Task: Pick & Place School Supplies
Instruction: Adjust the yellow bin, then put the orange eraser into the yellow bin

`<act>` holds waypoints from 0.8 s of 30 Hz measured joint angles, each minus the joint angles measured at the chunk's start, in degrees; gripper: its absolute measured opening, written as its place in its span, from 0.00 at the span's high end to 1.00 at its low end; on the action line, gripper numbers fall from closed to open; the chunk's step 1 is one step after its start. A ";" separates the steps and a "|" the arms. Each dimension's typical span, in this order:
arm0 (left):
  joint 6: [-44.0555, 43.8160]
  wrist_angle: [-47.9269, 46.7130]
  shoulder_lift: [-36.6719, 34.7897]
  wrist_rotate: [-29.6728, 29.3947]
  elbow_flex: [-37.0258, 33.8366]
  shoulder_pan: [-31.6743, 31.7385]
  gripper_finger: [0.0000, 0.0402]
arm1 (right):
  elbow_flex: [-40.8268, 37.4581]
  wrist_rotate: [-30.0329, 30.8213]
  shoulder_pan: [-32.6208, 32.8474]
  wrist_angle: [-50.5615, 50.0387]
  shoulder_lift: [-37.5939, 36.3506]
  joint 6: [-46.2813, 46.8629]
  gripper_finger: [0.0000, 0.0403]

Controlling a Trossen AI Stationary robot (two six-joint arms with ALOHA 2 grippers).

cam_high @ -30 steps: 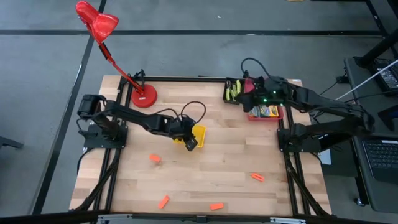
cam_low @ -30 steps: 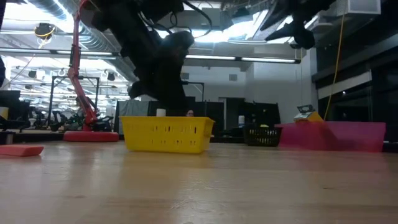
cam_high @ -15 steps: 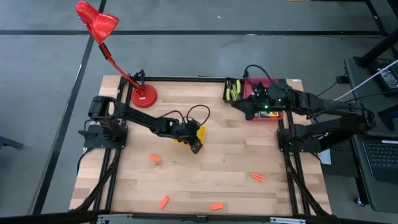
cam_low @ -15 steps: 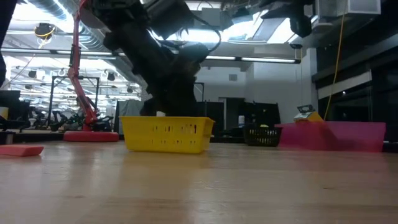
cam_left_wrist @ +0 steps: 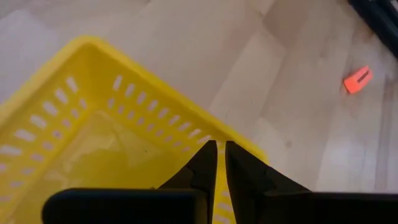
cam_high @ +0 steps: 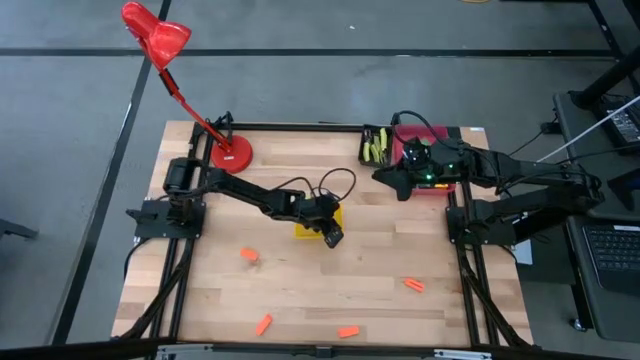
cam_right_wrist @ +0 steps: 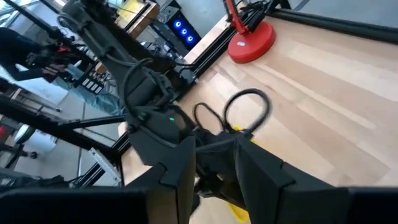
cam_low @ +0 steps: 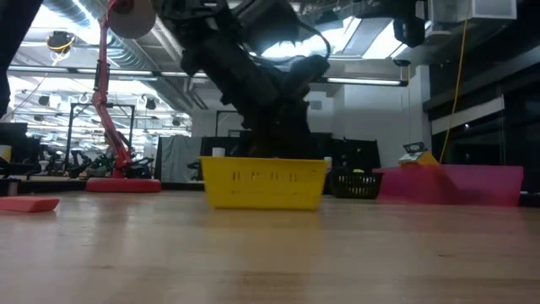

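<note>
My left gripper (cam_high: 320, 226) is at the table's middle, shut on the yellow basket (cam_high: 305, 230), which stands on the wood in the low view (cam_low: 263, 181). Several tiny orange pieces lie across the near half of the table, among them one at the left (cam_high: 249, 254) and one at the right (cam_high: 413, 285); the left wrist view shows one (cam_left_wrist: 357, 79). Yellow-green-handled tools (cam_high: 375, 147) lie in the black tray at the far right. My right gripper (cam_high: 388, 178) hovers open and empty beside that tray. The printed boxes are hidden under the right arm. My left gripper pinches the yellow basket's perforated side wall at its rim (cam_left_wrist: 239, 140), one finger inside the basket and one outside. The fingers (cam_left_wrist: 202, 163) come from above, slanting down. The basket sits upright with its bottom on the table.
A red desk lamp stands with its base (cam_high: 231, 154) at the far left. The red bin (cam_high: 425, 131) and black tray (cam_high: 364, 143) sit at the far right, partly under the right arm. Bare wood lies between the basket and the near orange pieces.
My left gripper has moved toward the table's right edge, closing on the yellow basket's rim on the way, and the basket has slid along the table with it. My right gripper has drawn back a little from over the black tray toward the near edge.
</note>
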 joint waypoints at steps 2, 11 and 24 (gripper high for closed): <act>0.62 -0.28 1.22 0.36 1.90 0.00 0.93 | 0.02 -0.19 0.41 0.02 -0.20 0.00 0.72; 0.71 -5.31 1.92 0.49 4.83 -1.24 0.93 | 0.01 -0.33 1.25 -0.07 -0.93 0.07 0.72; -1.23 -5.20 1.84 1.01 4.82 -3.10 0.93 | 0.01 0.32 1.25 0.26 -0.95 0.62 0.72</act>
